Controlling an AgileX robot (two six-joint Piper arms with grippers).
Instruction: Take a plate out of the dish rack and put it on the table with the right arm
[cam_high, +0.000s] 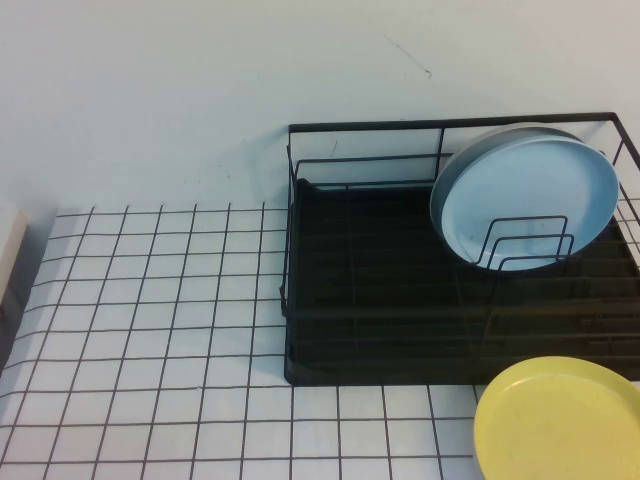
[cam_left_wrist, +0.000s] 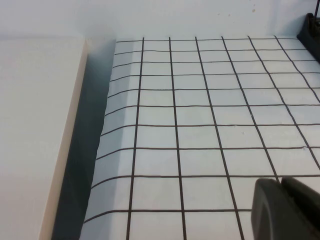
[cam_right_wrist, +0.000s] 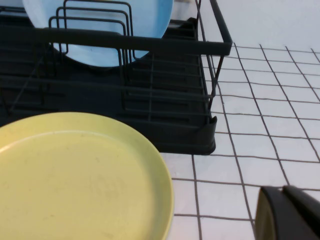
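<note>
in the dish rack (cam_high: 350, 290), toward its far right part, the plate (cam_high: 525, 197) stands tilted on edge, its light-blue face leaning against upright wire loop dividers (cam_high: 525, 245). the rack sits on the table (cam_high: 150, 320), at the back right of the gridded surface. a yellow plate (cam_high: 560, 420) lies flat on the table just in front of the rack's near right corner. the right gripper (cam_right_wrist: 287, 212) shows only as a dark edge in its wrist view, low over the table beside the yellow plate, apart from the rack. the left gripper (cam_left_wrist: 285, 207) hangs over bare grid squares well to the left. whether either is clenched or released, i cannot tell.
</note>
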